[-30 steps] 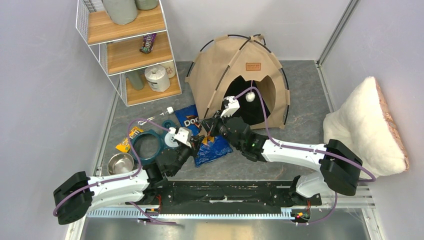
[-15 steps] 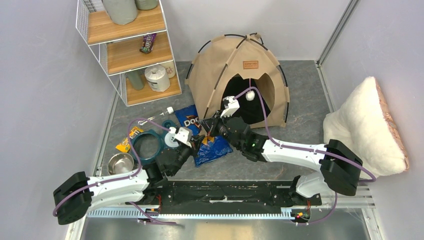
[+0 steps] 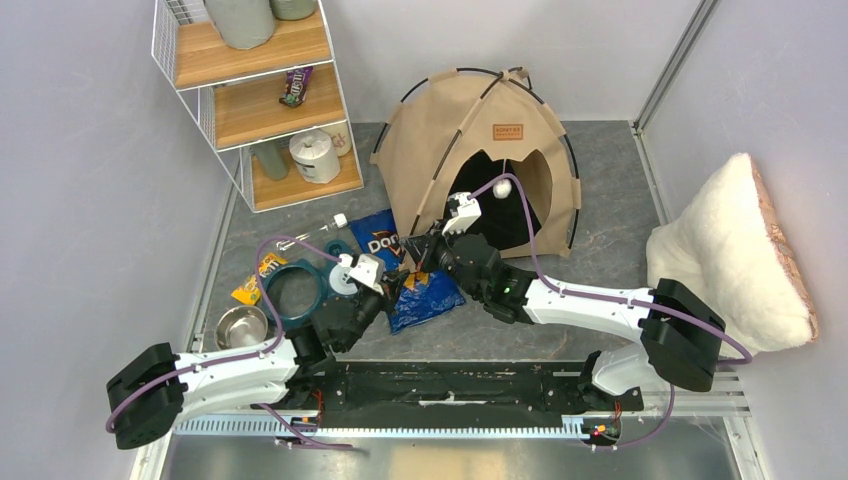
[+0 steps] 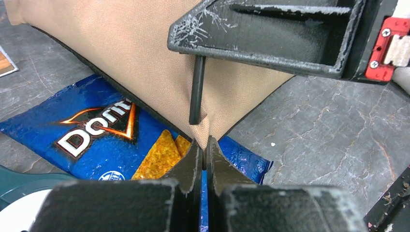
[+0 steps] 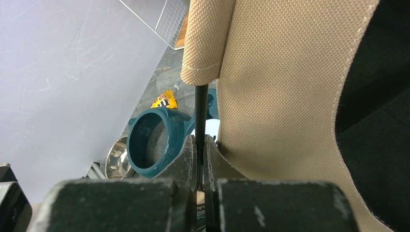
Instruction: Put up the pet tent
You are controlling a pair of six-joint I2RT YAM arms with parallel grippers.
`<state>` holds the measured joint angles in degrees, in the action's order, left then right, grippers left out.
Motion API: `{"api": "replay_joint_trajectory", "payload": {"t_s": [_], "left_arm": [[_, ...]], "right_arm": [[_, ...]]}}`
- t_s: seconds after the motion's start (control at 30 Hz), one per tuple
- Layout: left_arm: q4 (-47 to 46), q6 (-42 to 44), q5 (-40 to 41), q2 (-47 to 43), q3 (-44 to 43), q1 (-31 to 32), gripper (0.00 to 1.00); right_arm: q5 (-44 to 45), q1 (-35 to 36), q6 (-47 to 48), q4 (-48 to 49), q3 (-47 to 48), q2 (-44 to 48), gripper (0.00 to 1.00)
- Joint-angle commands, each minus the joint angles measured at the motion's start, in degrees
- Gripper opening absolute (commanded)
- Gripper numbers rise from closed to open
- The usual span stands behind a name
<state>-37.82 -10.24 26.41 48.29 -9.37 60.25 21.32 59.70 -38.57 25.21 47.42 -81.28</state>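
Roughly midway across the desk [image 3: 600, 200], a little left of centre, the left hand [image 4: 203, 146] is closed on the very tip of the tent [image 3: 440, 140] at its near-left corner, pinching the tan cloth where it lies over a blue chip bag [image 4: 92, 130]. Just beyond, the right hand [image 5: 200, 145] is clamped on the thin black pole [image 4: 196, 92] a little above its free end. That end rests against the corner cloth, but I cannot tell whether it is seated in a pocket there. The step looks like fitting this pole end into the corner. To do it well, the left hand should draw the cloth taut toward the near-left corner of the desk. The right hand should press the pole down along its own line, bowing it smoothly, not sideways. The left grip is small and may slip. Farther back, the tent stands upright in the far half of the desk, its doorway facing the near edge, with a white pom-pom [image 3: 503, 188] hanging in it and a brown label [image 3: 506, 132] above. As a dome it has no marked long axis; the pole in hand rises from the near-left corner toward the crown.
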Motion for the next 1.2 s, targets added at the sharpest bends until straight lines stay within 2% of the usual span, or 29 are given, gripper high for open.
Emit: {"api": "replay_joint_trajectory", "payload": {"t_s": [0.0,0.37,0.73,1.17], "left_arm": [[-2.35,2.24,0.14,0.28,-1.88,0.21,0.02],[-2.43,2.4,0.31,0.59,-1.88,0.21,0.02],[-2.43,2.95,0.31,0.21,-2.68,0.21,0.02],[-2.17,2.86,0.57,-0.35,-2.76,0.17,0.02]], "right_arm": [[4.56,-0.99,2.25,2.62,0.66,1.79,0.0],[7.58,-1.0,2.68,1.5,0.59,2.32,0.0],[3.87,-0.9,1.98,-0.4,-0.13,0.61,0.0],[5.32,-0.47,3.26,-2.28,-0.56,-0.97,0.0]]}}
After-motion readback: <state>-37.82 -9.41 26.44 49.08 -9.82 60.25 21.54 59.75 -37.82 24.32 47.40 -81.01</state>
